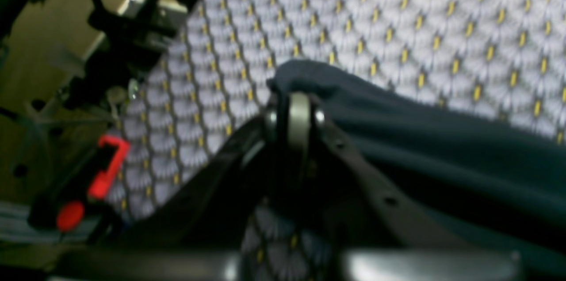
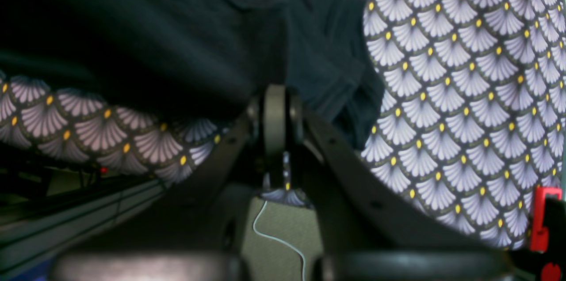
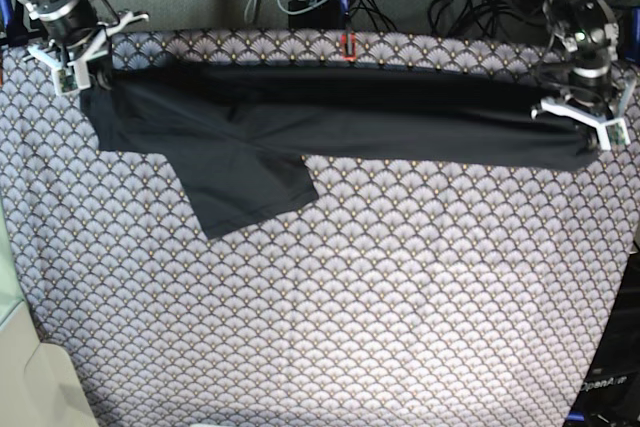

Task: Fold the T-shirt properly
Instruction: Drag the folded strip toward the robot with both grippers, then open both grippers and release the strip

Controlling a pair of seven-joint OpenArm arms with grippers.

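A white-and-brown scallop-patterned cloth point(image 3: 330, 307) covers the table. Along its far edge the plain charcoal-black T-shirt point(image 3: 330, 112) stretches taut, one sleeve drooping nearer. The right gripper point(image 3: 75, 65) and left gripper point(image 3: 585, 112), though blurred, appear clamped on its opposite ends.

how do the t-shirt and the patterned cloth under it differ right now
The T-shirt is plain dark charcoal; the patterned cloth has pale scallops with yellow dots. The T-shirt is a narrow band stretched between the left pincer and right pincer, one sleeve hanging out; the cloth lies spread flat and far wider. Both are soft fabric.
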